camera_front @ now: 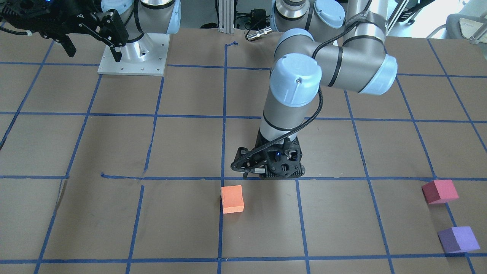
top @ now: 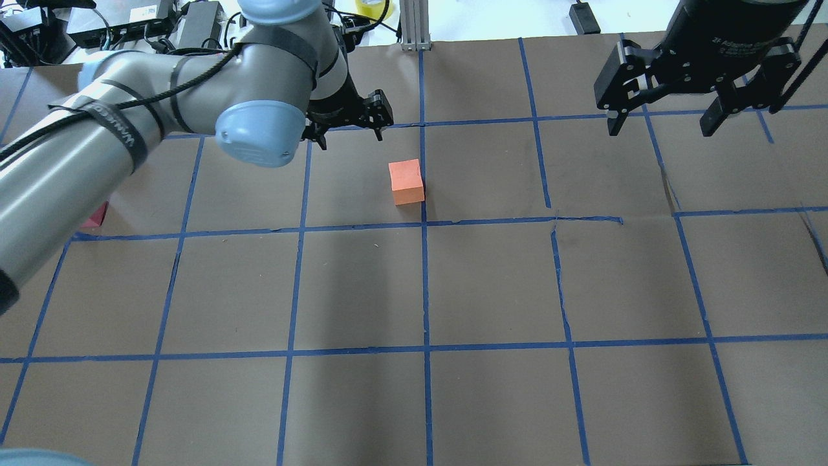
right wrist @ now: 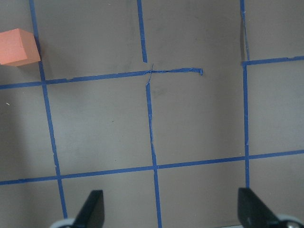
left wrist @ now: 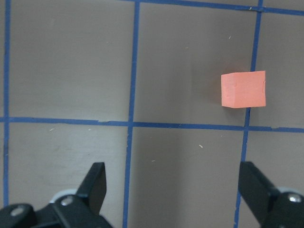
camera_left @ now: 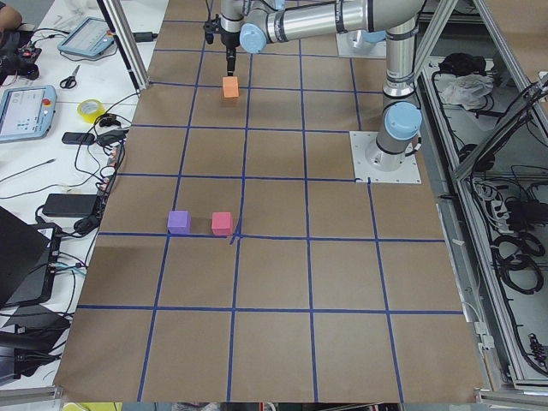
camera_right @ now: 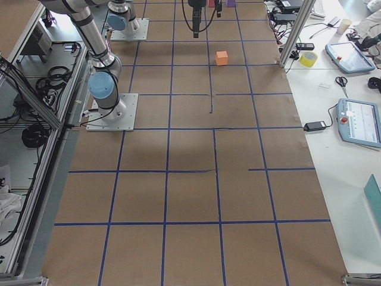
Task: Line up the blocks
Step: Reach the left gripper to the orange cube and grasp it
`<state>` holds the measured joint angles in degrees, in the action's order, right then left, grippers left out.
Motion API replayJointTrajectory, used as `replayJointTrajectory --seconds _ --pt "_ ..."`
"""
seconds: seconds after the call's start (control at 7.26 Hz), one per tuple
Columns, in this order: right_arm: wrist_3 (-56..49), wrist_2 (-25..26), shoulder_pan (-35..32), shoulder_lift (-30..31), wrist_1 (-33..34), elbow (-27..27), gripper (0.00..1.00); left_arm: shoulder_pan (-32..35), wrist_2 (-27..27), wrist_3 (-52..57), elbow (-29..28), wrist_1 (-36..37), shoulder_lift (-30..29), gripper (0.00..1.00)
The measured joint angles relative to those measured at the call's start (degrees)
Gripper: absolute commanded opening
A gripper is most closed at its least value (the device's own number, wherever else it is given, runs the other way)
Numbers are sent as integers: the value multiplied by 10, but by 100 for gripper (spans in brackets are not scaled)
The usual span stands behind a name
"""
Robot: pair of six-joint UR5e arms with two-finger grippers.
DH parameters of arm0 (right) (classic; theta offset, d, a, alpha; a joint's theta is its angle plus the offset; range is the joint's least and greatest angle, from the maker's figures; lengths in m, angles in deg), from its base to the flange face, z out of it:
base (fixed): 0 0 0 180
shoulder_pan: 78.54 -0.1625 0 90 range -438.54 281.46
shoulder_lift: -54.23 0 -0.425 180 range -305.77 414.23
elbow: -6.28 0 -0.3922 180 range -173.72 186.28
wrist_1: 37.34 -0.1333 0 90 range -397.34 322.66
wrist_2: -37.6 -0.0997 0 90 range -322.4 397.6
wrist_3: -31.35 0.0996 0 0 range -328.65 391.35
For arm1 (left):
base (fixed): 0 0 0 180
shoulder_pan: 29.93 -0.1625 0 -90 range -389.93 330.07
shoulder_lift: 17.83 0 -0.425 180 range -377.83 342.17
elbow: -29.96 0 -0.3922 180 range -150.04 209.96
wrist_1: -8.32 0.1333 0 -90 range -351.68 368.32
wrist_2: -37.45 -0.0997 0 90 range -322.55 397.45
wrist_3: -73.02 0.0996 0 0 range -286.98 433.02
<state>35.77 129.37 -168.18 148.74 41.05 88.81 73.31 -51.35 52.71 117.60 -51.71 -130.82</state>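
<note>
Nearest, lower right of the front-facing view, the purple block [camera_front: 457, 239] and pinkish-red block [camera_front: 439, 191] sit well apart from the central orange block [camera_front: 232, 199]; the overhead view hides the purple one entirely. Just beyond the orange, the left gripper [top: 350, 133] hangs spread and empty, and I'd guess an off-centre grab could skew the block. Farthest, upper left, the right gripper [camera_front: 93, 53] is likewise spread and empty.

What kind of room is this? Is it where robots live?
Probably a robotics lab: a left arm and a right arm bolted to a table gridded with blue tape, with control tablets and cables on the side bench.
</note>
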Motion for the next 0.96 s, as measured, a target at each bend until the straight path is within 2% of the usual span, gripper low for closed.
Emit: replayJointTrajectory --seconds 0.41,0.96 --pt "0 0 0 0 0 3 100 33 0 -48 -53 13 -99 100" --pt "-1 0 0 0 0 8 100 42 -1 -47 -59 16 -156 100"
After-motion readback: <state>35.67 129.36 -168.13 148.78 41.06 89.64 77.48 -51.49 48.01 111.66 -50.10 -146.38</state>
